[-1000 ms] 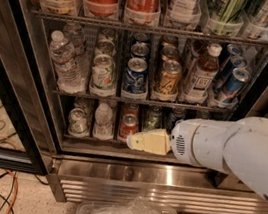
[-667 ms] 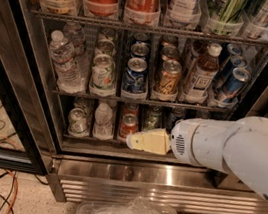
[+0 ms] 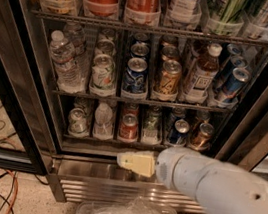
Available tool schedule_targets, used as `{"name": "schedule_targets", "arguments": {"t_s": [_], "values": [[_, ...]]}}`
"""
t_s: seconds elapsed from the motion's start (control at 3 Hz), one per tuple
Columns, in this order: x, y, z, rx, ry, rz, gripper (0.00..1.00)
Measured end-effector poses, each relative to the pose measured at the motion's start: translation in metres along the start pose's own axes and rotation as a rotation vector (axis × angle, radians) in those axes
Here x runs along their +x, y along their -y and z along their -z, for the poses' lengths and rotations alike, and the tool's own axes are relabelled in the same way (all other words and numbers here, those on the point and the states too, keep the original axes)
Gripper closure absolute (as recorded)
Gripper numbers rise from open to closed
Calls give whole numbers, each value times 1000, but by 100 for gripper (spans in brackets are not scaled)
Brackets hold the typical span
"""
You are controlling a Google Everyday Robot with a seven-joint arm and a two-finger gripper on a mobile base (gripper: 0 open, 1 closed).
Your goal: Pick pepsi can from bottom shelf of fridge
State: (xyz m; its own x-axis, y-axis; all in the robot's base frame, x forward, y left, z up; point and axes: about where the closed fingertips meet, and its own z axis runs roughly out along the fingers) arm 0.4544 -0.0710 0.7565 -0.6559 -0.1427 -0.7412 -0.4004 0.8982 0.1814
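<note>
A: Pincer (image 3: 135, 162)?
B: Cream wedge on a smooth white arm (image 3: 221, 194), low before the fridge's (image 3: 7, 74) ribbed steel base. Apart or together: cannot tell.
A: Pepsi can (image 3: 178, 131)?
B: Dark-blue cylinder, silver top, upright in a clear plastic tray, right of centre on the wire bottom shelf (image 3: 108, 140), beside a copper can (image 3: 203, 134).

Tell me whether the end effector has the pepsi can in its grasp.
No, the pepsi can stands in its tray on the bottom shelf; the end effector hangs lower, before the fridge.
</note>
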Motion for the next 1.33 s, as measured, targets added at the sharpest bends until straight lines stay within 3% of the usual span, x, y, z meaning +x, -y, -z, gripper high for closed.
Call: {"name": "schedule_targets", "arguments": {"t_s": [0.33, 0.67, 1.0, 1.33], "values": [[57, 3, -19, 38, -4, -43, 0], [95, 26, -19, 115, 22, -127, 0], [105, 42, -45, 160, 56, -171, 0], [82, 47, -80, 180, 154, -266, 0]]}}
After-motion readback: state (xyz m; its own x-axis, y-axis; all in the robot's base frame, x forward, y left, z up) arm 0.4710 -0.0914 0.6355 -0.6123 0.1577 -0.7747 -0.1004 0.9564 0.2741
